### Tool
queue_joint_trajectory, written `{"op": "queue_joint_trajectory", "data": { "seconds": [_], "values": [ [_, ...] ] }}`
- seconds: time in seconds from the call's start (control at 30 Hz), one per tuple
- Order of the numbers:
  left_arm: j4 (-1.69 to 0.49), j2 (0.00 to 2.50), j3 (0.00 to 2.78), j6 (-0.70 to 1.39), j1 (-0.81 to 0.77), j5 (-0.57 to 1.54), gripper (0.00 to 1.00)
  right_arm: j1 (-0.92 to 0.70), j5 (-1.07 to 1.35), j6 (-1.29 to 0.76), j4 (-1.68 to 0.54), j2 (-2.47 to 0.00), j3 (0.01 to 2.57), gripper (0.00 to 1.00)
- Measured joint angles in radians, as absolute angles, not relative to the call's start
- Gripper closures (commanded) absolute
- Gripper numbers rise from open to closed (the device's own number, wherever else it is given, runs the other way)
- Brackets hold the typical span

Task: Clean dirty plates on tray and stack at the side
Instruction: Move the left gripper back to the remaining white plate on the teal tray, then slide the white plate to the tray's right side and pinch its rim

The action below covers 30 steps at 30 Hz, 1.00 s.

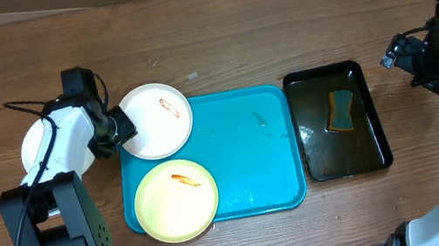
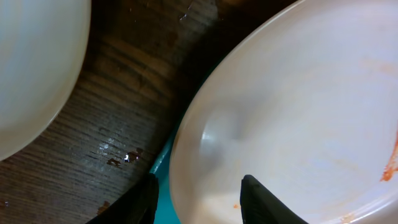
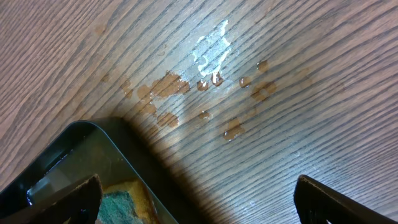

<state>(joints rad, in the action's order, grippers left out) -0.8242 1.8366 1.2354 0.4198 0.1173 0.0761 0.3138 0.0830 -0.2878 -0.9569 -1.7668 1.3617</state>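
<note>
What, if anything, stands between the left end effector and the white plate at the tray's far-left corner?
Nothing visible does. The left end effector is at the white plate, with one finger over its rim and the other outside it, by the edge of the tray. It is not yet clamped on the plate.

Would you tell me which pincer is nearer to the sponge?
Right. The right pincer hovers just beyond the black tray holding the sponge; the left pincer is at the white plate's rim, across the turquoise tray.
</note>
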Motion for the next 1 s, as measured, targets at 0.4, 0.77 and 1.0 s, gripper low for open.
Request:
{"op": "queue_joint_trajectory", "data": {
  "seconds": [0.4, 0.77, 1.0],
  "values": [
    [-0.808, 1.837, 1.207, 0.424, 0.105, 0.065, 0.73, 0.314, 0.083, -0.288, -0.957, -1.767, 1.362, 0.00],
    [-0.788, 1.837, 1.183, 0.430, 0.076, 0.054, 0.96, 0.314, 0.083, -0.288, -0.957, -1.767, 1.362, 0.00],
    [-0.785, 1.837, 1.174, 0.431, 0.073, 0.056, 0.96, 0.314, 0.083, -0.288, -0.957, -1.767, 1.362, 0.00]
  ]
}}
